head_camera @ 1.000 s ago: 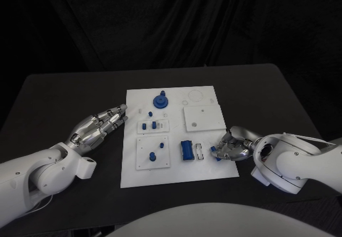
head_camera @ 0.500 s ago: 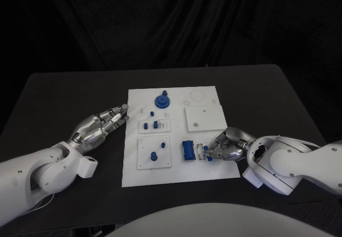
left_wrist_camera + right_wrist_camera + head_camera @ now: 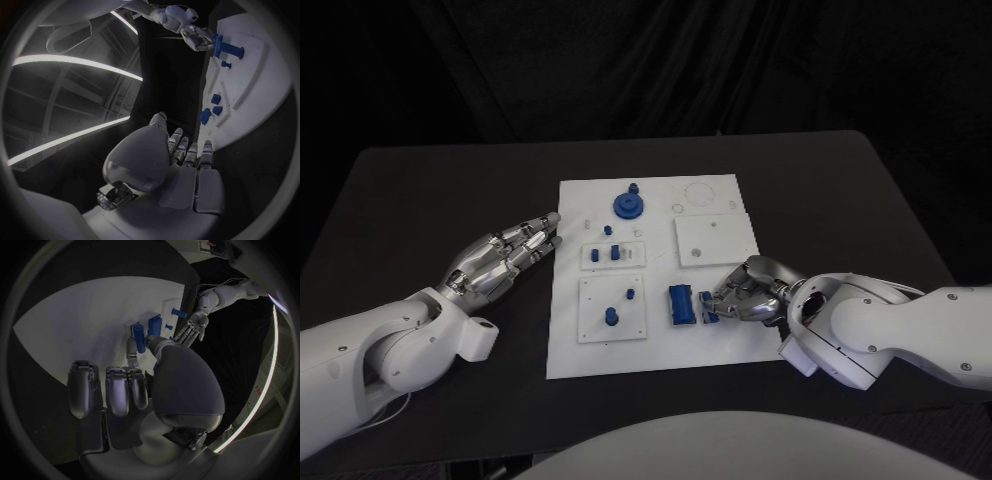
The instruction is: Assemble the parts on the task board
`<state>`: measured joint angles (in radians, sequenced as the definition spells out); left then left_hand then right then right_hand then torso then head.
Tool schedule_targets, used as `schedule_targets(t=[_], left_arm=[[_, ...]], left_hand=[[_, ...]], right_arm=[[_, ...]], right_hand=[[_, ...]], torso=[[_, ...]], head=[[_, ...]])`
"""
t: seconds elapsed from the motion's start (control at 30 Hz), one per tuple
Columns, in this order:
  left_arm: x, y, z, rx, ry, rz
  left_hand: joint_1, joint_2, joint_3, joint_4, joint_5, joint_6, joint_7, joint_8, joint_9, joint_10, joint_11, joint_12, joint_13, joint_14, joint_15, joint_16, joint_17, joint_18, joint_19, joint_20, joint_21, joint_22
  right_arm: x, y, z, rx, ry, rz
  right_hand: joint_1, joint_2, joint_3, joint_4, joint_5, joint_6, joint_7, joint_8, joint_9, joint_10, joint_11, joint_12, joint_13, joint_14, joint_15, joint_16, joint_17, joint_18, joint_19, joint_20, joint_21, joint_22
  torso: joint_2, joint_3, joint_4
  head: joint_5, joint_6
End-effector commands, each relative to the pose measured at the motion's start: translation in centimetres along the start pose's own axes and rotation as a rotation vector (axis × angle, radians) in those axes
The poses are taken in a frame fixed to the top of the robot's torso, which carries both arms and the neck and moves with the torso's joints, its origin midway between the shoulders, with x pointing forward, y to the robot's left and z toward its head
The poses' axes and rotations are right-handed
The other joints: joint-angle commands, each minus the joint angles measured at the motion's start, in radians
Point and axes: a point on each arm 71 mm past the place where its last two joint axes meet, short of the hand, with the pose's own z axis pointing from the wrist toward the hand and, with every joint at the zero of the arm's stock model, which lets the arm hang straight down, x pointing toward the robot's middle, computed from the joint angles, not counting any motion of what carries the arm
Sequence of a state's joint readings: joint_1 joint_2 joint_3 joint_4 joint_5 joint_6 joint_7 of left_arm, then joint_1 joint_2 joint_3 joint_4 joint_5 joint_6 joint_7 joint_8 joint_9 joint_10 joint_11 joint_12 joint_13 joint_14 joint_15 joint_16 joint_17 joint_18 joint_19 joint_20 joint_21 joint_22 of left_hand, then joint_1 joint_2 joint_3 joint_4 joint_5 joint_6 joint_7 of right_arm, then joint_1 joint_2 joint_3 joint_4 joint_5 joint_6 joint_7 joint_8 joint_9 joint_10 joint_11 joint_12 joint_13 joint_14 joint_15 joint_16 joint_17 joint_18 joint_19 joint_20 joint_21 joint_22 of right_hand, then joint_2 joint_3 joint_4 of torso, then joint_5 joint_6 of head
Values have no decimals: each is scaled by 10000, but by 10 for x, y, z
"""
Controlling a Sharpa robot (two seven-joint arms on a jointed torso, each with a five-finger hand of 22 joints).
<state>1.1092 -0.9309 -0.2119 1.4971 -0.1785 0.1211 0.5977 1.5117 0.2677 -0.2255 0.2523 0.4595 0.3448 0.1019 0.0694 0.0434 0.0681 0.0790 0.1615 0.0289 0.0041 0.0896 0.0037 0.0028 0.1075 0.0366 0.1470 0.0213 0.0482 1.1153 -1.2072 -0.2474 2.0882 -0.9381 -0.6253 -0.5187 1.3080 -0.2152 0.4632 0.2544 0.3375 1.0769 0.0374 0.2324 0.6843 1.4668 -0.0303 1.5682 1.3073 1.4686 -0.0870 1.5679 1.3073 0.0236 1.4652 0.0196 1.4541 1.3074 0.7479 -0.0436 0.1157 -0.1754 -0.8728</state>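
Observation:
The white task board [image 3: 661, 345] lies mid-table. A long blue block [image 3: 678, 303] stands in its lower middle. My right hand [image 3: 750, 297] reaches over the board's right edge and pinches a small blue part [image 3: 710, 306] between thumb and a finger, right beside that block; the other fingers are curled in. In the right wrist view the right hand [image 3: 134, 380] has its fingertips at the blue block [image 3: 139, 337]. My left hand [image 3: 502, 255] lies flat and holds nothing, its fingertips at the board's left edge. The left wrist view shows this hand [image 3: 181, 160] beside the board [image 3: 256, 105].
A blue round part with a knob [image 3: 627, 205] stands at the board's far end. Small blue pegs [image 3: 603, 255] sit in a small plate, two more [image 3: 612, 318] in the near-left plate. A plain white square plate [image 3: 714, 240] lies far right.
My right hand has moved left over the board's edge toward the long blue block, carrying the small blue part with it. The left hand has stayed put.

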Motion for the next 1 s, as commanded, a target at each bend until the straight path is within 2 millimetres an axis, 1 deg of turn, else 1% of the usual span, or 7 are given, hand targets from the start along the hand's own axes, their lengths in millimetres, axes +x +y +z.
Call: schedule_targets(t=[0.03,0.27,0.43,0.57,0.67,0.9,1.0], left_arm=[[2,1,0,78,143,-115],[3,3,-1,29,142,-148],[3,4,-1,-3,146,-173],[3,5,-2,-22,148,-189],[3,5,-2,-35,149,-202],[4,6,-3,-51,144,-219],[3,7,-4,-55,141,-224]], left_hand=[[97,-30,42,-10,61,-15,21,-37,-6,-14,71,7,-1,-4,40,-15,-11,199,0,38,35,-2],[97,-30,42,-10,61,-15,21,-37,-6,-14,71,7,-1,-4,40,-15,-11,199,0,38,35,-2],[97,-30,42,-10,61,-15,21,-37,-6,-14,71,7,-1,-4,40,-15,-11,199,0,38,35,-2],[94,-27,49,-15,59,-10,31,-37,-5,-16,77,4,-2,0,52,-12,-9,201,4,49,37,1],[94,-27,49,-15,59,-10,31,-37,-5,-16,77,4,-2,0,52,-12,-9,201,4,49,37,1],[94,-26,52,-17,59,-8,34,-36,-4,-17,79,2,-2,1,55,-12,-8,201,5,53,37,1],[94,-26,52,-17,59,-8,34,-36,-4,-17,79,2,-2,1,55,-12,-8,201,5,53,37,1]], right_arm=[[0,0,1,67,-71,105],[1,-1,3,277,-33,-10],[0,-1,4,305,-110,-190],[0,-1,4,304,-136,-238],[0,-1,4,275,-169,-246],[-1,-1,3,182,-256,-211],[-2,-1,2,96,-362,-154]], right_hand=[[-146,10,424,-365,-192,-41,-36,68,13,1040,-56,26,2635,975,-69,-62,2405,87,456,-9,-56,2209],[-456,24,11,-232,-175,-147,6,53,-8,1040,-21,26,2635,972,-43,-67,2391,98,432,10,-105,2191],[-701,240,-1249,86,-143,-231,48,31,-91,1040,19,26,2635,971,-4,-68,2386,105,418,58,-137,2181],[-718,347,-1717,244,-265,-243,72,22,-136,1040,39,26,2635,970,11,-70,2380,106,419,65,-138,2180],[-1184,470,-2427,350,-225,-249,128,19,-177,1040,88,26,2635,969,52,-71,2377,105,420,91,-140,2180],[-1533,691,-3645,386,-1103,-258,131,32,-247,1040,98,26,2635,973,64,-62,2396,109,419,115,-148,2178],[-1594,704,-3776,394,-1158,-257,128,37,-256,1040,98,26,2635,977,63,-54,2415,108,422,115,-143,2180]], torso=[[6,-7,5],[-2,10,-15],[-2,11,-25],[0,13,-25],[1,17,-29],[2,21,-40],[-5,22,-46]], head=[[6,2],[47,2],[56,2],[45,2],[53,2],[60,2],[74,2]])
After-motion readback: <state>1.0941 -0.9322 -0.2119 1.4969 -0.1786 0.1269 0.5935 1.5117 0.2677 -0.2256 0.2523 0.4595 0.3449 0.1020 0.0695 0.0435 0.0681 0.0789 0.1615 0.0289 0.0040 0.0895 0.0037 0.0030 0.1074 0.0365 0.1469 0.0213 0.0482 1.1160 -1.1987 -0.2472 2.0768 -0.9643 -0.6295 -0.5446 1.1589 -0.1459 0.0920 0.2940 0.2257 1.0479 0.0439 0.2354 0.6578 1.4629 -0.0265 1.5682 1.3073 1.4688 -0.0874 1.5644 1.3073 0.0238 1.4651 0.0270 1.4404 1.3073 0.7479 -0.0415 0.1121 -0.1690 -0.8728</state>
